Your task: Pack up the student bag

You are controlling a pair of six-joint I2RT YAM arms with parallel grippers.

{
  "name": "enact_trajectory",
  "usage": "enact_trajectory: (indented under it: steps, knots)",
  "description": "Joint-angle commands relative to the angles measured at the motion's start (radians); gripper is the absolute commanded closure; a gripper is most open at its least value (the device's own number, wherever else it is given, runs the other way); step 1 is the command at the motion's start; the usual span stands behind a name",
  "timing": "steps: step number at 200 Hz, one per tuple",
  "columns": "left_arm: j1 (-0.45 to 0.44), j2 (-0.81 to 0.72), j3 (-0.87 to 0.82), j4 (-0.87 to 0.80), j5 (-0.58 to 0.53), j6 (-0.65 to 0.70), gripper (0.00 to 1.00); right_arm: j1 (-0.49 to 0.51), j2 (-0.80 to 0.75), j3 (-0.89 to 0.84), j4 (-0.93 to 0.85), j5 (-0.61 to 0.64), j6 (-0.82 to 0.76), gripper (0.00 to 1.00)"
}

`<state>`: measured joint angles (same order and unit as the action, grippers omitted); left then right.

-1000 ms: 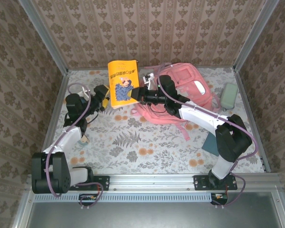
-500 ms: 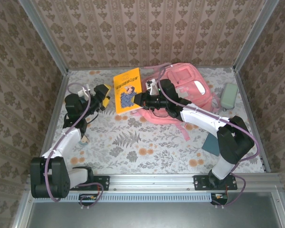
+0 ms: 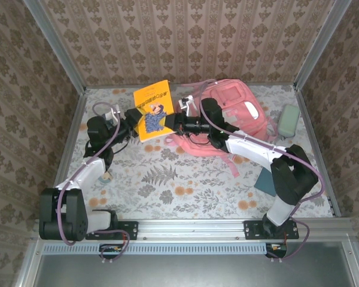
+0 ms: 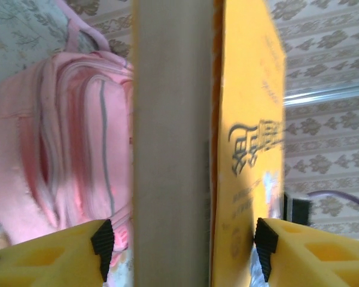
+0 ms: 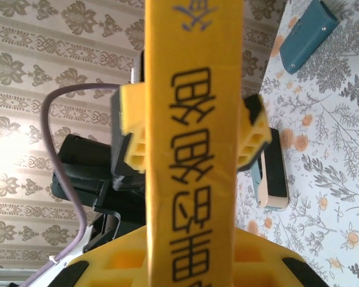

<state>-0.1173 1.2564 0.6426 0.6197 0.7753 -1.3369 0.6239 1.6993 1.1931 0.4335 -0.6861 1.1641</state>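
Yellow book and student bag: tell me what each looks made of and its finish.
The yellow book looks like paper with a thin card cover, smooth and printed with characters; its beige page block is matte. The student bag looks like soft woven fabric, probably synthetic, matte pink: it shows stitched seams and puckered pocket edges.

My right gripper (image 3: 169,124) clamps the book (image 3: 152,110) near the table's (image 3: 167,191) far edge; my left gripper (image 3: 133,115) straddles it, jaws apart.
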Motion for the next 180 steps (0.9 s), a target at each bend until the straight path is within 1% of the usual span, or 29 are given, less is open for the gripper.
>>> enact_trajectory:
  steps: [1,10,19,36,41,48,49,50,54,55,61,68,73,80,103,116,128,138,164,180]
  knots:
    - [-0.004,0.0,0.02,0.11,0.026,-0.037,0.46,0.007,0.009,0.013,0.123,-0.048,0.005,1.0]
    - [-0.004,-0.002,0.019,0.116,0.024,-0.043,0.53,0.007,0.013,0.014,0.12,-0.052,0.005,1.0]
    - [-0.005,-0.003,0.018,0.125,0.024,-0.051,0.65,0.007,0.016,0.017,0.108,-0.055,-0.003,1.0]
    - [-0.005,-0.001,0.017,0.145,0.021,-0.068,0.83,0.005,0.014,0.019,0.064,-0.048,-0.032,0.99]
    - [-0.005,-0.002,0.019,0.145,0.022,-0.068,0.89,0.006,0.014,0.02,0.046,-0.044,-0.044,0.95]
    - [-0.005,-0.003,0.02,0.142,0.022,-0.067,0.95,0.004,0.012,0.021,0.016,-0.037,-0.063,0.84]
    - [-0.005,-0.003,0.02,0.141,0.022,-0.067,0.96,0.004,0.012,0.021,0.016,-0.037,-0.063,0.84]
    - [-0.004,-0.003,0.022,0.139,0.022,-0.065,0.97,0.004,0.011,0.022,0.003,-0.035,-0.068,0.8]
    - [-0.004,-0.005,0.024,0.133,0.022,-0.063,0.99,0.002,0.01,0.023,-0.013,-0.031,-0.079,0.74]
    - [-0.004,-0.006,0.024,0.131,0.023,-0.061,1.0,0.001,0.009,0.024,-0.027,-0.027,-0.086,0.7]
    - [-0.002,-0.009,0.025,0.112,0.024,-0.051,1.0,-0.003,0.007,0.027,-0.062,-0.019,-0.109,0.62]
    - [-0.001,-0.013,0.029,0.086,0.024,-0.033,1.0,-0.008,0.0,0.034,-0.129,0.003,-0.146,0.54]
    - [0.001,-0.018,0.03,0.065,0.025,-0.02,1.0,-0.014,-0.005,0.044,-0.189,0.025,-0.186,0.51]
    - [0.005,-0.028,0.033,0.036,0.023,0.002,1.0,-0.02,-0.018,0.059,-0.289,0.059,-0.246,0.48]
    - [0.024,-0.069,0.052,-0.124,0.021,0.102,1.0,-0.041,-0.051,0.124,-0.595,0.244,-0.462,0.47]
    - [0.033,-0.093,0.07,-0.225,0.017,0.177,1.0,-0.058,-0.06,0.148,-0.689,0.327,-0.547,0.47]
    - [0.037,-0.111,0.093,-0.321,0.011,0.243,1.0,-0.068,-0.059,0.177,-0.782,0.449,-0.62,0.48]
    - [0.042,-0.123,0.108,-0.39,0.0,0.293,1.0,-0.072,-0.047,0.207,-0.845,0.526,-0.685,0.48]
    - [0.055,-0.139,0.111,-0.447,-0.011,0.338,1.0,-0.075,0.028,0.303,-0.963,0.689,-0.816,0.48]
    - [0.06,-0.143,0.107,-0.458,-0.011,0.344,1.0,-0.075,0.099,0.367,-1.036,0.753,-0.874,0.48]
